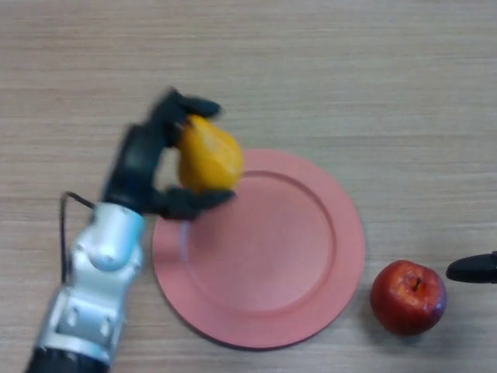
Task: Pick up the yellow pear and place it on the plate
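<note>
The yellow pear point(208, 155) is held in my left hand point(144, 159), with fingers curled over its top and the thumb under it. The pear hangs over the upper left rim of the pink plate point(311, 256), which lies flat on the wooden table. The pear does not touch the plate. Only a black fingertip of my right hand point(474, 268) shows at the right edge, beside the apple.
A red apple point(408, 297) sits on the table just right of the plate, close to the right hand's tip. The wooden table point(326, 70) stretches beyond the plate.
</note>
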{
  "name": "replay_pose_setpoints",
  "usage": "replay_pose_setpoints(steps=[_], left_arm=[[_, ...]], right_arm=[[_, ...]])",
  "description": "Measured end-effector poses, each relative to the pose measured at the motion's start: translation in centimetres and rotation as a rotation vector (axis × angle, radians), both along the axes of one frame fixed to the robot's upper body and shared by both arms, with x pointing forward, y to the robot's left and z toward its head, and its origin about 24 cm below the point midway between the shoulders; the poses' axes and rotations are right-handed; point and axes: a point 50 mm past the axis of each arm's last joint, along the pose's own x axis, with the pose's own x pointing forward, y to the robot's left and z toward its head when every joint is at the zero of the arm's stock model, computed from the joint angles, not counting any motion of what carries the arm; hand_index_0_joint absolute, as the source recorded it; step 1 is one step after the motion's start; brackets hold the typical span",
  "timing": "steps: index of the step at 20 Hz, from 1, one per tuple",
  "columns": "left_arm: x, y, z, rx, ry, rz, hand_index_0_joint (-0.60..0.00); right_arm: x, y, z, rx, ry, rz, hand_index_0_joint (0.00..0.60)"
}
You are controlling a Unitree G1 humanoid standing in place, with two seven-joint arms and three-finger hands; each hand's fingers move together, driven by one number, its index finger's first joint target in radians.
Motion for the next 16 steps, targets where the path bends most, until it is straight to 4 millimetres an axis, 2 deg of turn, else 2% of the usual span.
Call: replay_pose_setpoints(steps=[2, 4, 6, 8, 10, 12, 13, 14, 15, 16], left_arm=[[-0.4, -1.2, -1.3, 0.173, -0.031, -0.059, -0.6], [-0.7, -1.6, -2.0, 0.153, -0.003, -0.082, -0.6], [-1.2, -1.7, -2.4, 0.02, 0.064, -0.121, -0.6], [-1.1, -1.7, -2.6, 0.033, 0.144, -0.124, -0.6], [-1.0, -1.5, -3.1, -0.038, 0.221, -0.109, -0.6], [-1.0, -1.4, -3.2, -0.06, 0.238, -0.106, -0.399], [-1.0, -1.4, -3.2, -0.06, 0.239, -0.106, -0.25], [-1.0, -1.4, -3.2, -0.059, 0.242, -0.104, -0.149], [-1.0, -1.4, -3.3, -0.053, 0.252, -0.098, 0.0], [-1.0, -1.4, -3.4, -0.044, 0.254, -0.095, 0.0]], right_arm=[[0.0, 0.0, 0.0, -0.001, 0.0, 0.0, 0.0], [0.0, 0.0, 0.0, -0.001, 0.0, -0.001, 0.0], [0.0, -0.1, 0.0, -0.003, 0.002, -0.004, 0.0], [0.0, 0.0, 0.0, -0.003, 0.003, -0.002, 0.0], [-0.1, -0.1, -0.1, -0.003, 0.006, -0.003, 0.0], [-0.1, 0.0, -0.2, 0.003, 0.007, -0.004, 0.0], [-0.1, 0.0, -0.2, 0.002, 0.007, -0.004, 0.0], [-0.1, 0.0, -0.2, 0.002, 0.007, -0.004, 0.0], [-0.1, 0.0, -0.2, 0.0, 0.007, -0.005, 0.0], [-0.1, -0.1, -0.2, -0.019, 0.011, -0.013, 0.0]])
